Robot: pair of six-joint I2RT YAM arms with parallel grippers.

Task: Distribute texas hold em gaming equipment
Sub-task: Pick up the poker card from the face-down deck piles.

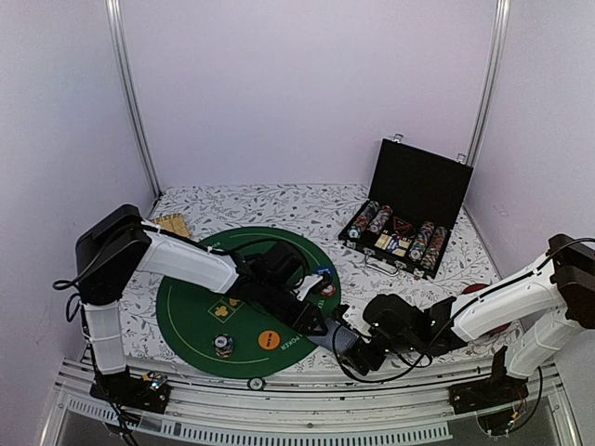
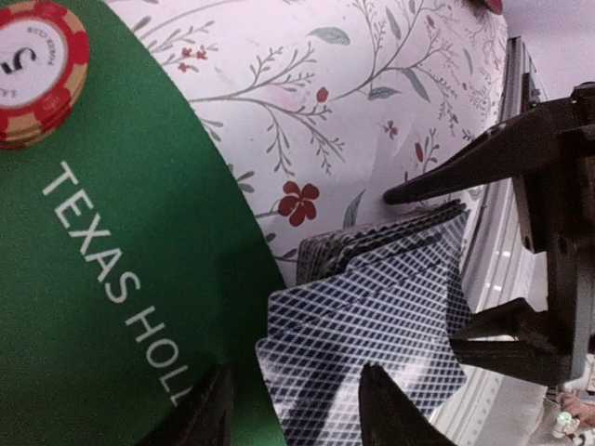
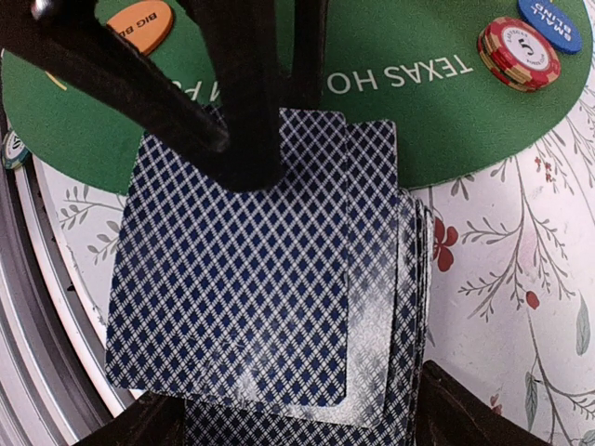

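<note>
My right gripper [image 1: 353,350] [image 3: 297,423] is open around a deck of blue-patterned playing cards [image 3: 251,307], low over the near right rim of the green poker mat [image 1: 191,311]. The top cards are slid askew toward the mat. My left gripper [image 1: 321,327] [image 2: 296,398] is open over the deck [image 2: 390,297]; one of its fingers [image 3: 251,121] rests on the top card. On the mat lie a red-and-cream chip [image 3: 519,53], a blue button [image 3: 548,23], an orange button [image 1: 270,340] and a striped chip stack [image 1: 223,346].
An open black case [image 1: 409,200] with rows of chips stands at the back right. A tan bamboo mat [image 1: 172,225] lies at the back left. A red disc [image 1: 476,290] shows behind the right arm. The table's metal front rail [image 1: 279,390] is just below the deck.
</note>
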